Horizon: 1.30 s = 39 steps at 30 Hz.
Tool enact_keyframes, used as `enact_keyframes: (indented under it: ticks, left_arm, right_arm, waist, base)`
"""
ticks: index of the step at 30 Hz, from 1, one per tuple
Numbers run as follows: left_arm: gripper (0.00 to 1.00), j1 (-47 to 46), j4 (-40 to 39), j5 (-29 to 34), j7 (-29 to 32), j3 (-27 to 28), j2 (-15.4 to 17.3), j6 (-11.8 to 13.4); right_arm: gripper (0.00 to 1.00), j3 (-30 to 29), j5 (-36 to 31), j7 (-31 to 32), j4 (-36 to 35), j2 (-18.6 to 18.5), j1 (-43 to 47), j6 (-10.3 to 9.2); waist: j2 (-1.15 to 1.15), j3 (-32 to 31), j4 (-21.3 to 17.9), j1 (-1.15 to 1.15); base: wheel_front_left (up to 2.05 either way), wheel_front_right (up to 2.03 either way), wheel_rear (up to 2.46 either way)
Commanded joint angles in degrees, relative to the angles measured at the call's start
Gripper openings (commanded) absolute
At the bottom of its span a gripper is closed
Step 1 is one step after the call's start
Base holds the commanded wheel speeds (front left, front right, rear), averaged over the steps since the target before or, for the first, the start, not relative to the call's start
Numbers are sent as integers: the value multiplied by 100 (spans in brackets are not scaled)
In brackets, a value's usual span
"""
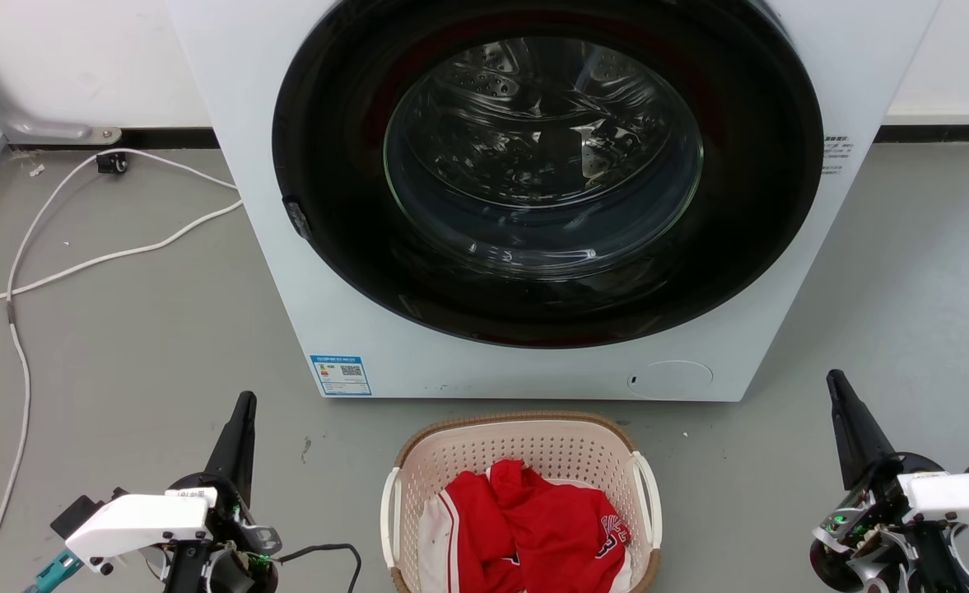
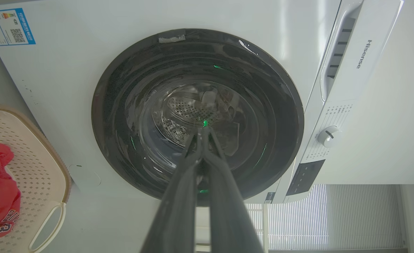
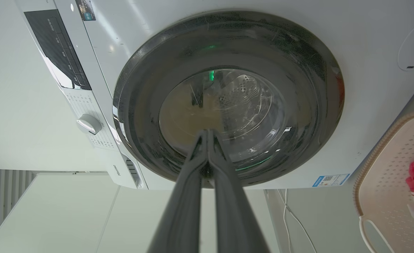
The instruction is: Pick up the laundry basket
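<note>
On the grey floor [image 1: 122, 346], at 6 o'clock of the head view: laundry basket [image 1: 533, 449], upright and open side up, just in front of the white washing machine [image 1: 286, 247]. Inside, heaped toward the near wall: red garment [image 1: 533, 527] with white trim. White side handles [image 1: 388, 515] at 9 and 3 o'clock of the brown rim. Left end effector [image 1: 244, 402] at 9 o'clock of the laundry basket, well apart from it, fingers pressed together with nothing between them, tips toward the washing machine. Right end effector [image 1: 835, 380] at 3 o'clock of the laundry basket, likewise well apart, fingers together and empty. In the left wrist view, closed fingertips with the round dark door [image 1: 546, 165] behind them and the laundry basket at 8 o'clock, at the frame edge. In the right wrist view, closed fingertips before the same door, laundry basket at 4 o'clock. White cable [image 1: 81, 263] loose on the floor at 10 o'clock of the head view.
</note>
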Motion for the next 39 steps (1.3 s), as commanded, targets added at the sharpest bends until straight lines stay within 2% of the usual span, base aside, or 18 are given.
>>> enact_keyframes:
  ticks: [1, 32, 33, 39]
  left_arm:
    - [0, -61, 7, 16, 34, 19, -5, -12]
    - [0, -64, 7, 44, 39, 42, -24, -12]
    - [100, 8, 17, 8, 33, 20, -14, 0]
    - [100, 174, 115, 72, -49, -20, -47, 1]
  right_arm:
    - [0, -10, -20, 13, 6, 22, -60, 0]
    - [0, -25, -36, 22, 6, 31, -62, 0]
    - [100, -14, -7, 12, 16, 12, 8, 0]
    - [100, 36, -32, -70, 117, 33, 178, -1]
  waist:
    - [0, 0, 0, 0]
    - [0, 0, 0, 0]
    - [0, 0, 0, 0]
    - [0, 2, -1, 0]
  base:
    - [0, 0, 0]
    - [0, 0, 0]
    - [0, 0, 0]
    - [0, 0, 0]
